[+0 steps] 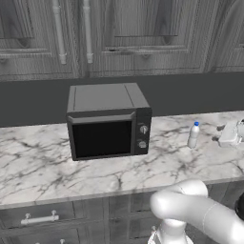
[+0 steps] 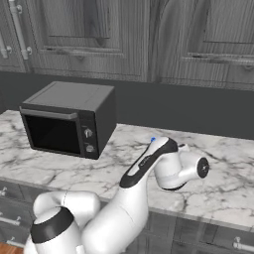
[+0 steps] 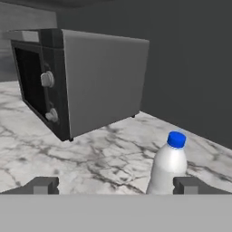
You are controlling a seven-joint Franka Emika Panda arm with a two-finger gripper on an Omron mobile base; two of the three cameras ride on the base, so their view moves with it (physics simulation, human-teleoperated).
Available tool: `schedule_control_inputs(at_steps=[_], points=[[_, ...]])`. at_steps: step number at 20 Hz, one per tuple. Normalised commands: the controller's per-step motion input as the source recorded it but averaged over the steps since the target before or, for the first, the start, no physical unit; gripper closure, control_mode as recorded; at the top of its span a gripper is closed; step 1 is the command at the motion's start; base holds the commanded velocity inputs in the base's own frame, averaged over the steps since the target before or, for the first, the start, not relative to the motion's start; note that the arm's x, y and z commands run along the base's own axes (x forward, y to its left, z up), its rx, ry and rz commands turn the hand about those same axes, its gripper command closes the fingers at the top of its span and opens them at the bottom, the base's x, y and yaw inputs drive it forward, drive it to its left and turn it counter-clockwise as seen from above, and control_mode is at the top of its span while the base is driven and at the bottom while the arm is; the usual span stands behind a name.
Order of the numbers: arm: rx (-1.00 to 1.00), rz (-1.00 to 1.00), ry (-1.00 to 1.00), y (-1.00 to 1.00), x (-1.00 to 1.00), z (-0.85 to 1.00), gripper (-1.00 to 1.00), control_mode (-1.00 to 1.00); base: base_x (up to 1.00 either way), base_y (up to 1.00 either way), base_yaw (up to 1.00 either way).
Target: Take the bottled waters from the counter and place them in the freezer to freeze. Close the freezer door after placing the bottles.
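One of the bottled waters (image 1: 193,136), pale white with a blue cap, stands upright on the marble counter (image 1: 43,167), right of the microwave. My gripper (image 1: 219,134) comes in level from the right, just short of it and open. In the hand view the bottle (image 3: 167,168) stands close ahead, inside the right fingertip (image 3: 190,185), with my gripper (image 3: 117,186) open around empty air. From the right base view my arm hides most of the bottle, and just its blue cap (image 2: 153,140) peeks over. The freezer and the freezer door are out of view.
A dark microwave (image 1: 107,121) sits on the counter left of the bottle, its side facing the hand. Dark wooden wall cabinets (image 1: 143,33) hang above a dark backsplash. Dark drawers with silver handles (image 1: 40,218) run below the counter's front edge.
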Motion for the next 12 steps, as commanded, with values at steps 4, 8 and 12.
schedule_control_inputs(at_steps=[4,8,12], points=[[0.0,0.13,0.0,0.0,0.42,-0.12,-1.0,-1.0,0.0,0.0,0.0],[0.0,0.14,0.0,0.0,0.32,-0.18,-1.0,-1.0,0.0,0.0,0.0],[0.0,0.14,0.0,0.0,0.21,-0.18,-1.0,-1.0,0.0,0.0,0.0]])
